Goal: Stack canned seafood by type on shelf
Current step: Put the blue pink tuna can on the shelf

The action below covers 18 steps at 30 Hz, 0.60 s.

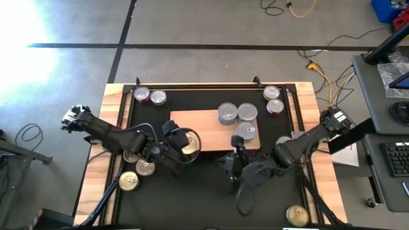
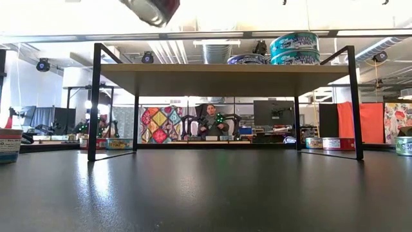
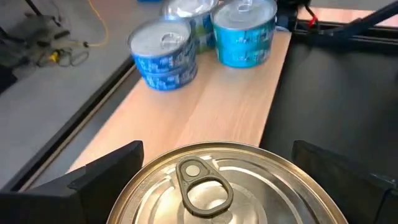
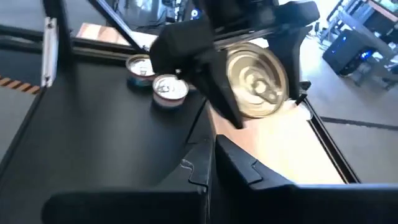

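Your worktop (image 1: 96, 134) carries a black mat (image 1: 192, 198), and on the mat stands the shelf (image 1: 204, 131), a pale wood board raised on a dark frame. Toward its right end you have blue-labelled tins (image 1: 238, 114) already placed; the low view shows at least one pair there stacked one upon another. The greater part of the canned seafood remains off the shelf: two tins (image 1: 149, 96) at the mat's far left corner, two tins (image 1: 273, 99) at its far right corner, loose tins (image 1: 137, 174) near the left arm, and a gold-lidded tin (image 1: 298, 214) at the near right edge. By this count the task is judged to be at an early stage. Your left gripper (image 1: 185, 142) is clamped on a gold-lidded tin (image 3: 211, 186), fingers spread wide to either side of it, held above the left end of the shelf, well apart from the blue-labelled group. Your right gripper (image 1: 238, 152), fingers together and empty, waits just beside the near edge of the shelf.
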{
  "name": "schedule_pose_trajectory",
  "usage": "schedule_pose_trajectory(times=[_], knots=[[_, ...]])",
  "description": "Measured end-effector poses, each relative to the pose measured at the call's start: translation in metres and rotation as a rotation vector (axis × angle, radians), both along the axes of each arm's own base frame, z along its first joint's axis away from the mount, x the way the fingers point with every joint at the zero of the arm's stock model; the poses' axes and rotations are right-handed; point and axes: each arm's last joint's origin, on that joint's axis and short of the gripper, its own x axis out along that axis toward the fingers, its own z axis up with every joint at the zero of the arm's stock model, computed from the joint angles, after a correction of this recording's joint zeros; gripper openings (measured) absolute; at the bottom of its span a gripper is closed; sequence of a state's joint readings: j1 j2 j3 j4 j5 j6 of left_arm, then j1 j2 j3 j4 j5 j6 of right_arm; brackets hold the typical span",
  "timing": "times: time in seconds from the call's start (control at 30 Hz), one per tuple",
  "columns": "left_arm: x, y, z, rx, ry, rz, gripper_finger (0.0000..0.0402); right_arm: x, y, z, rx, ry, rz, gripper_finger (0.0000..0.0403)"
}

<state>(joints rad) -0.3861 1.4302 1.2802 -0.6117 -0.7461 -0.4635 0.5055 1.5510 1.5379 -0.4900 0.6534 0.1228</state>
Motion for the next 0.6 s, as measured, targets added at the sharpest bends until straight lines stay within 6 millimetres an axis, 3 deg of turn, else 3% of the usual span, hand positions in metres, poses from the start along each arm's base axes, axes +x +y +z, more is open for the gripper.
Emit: schedule_pose_trajectory(times=[0.2, 0.43, 0.6], knots=[[-0.008, 0.025, -0.003, -0.01, -0.113, -0.043, 0.0381, 0.026, -0.021, -0.012, 0.075, -0.006, -0.038, 0.0013], [-0.001, 0.047, -0.032, -0.02, -0.09, -0.163, 0.0381, 0.059, -0.048, -0.028, 0.049, -0.048, -0.093, 0.0013], [0.003, 0.056, -0.039, 0.011, -0.103, -0.257, 0.0381, 0.075, -0.076, -0.04, 0.056, -0.038, -0.196, 0.0013]])
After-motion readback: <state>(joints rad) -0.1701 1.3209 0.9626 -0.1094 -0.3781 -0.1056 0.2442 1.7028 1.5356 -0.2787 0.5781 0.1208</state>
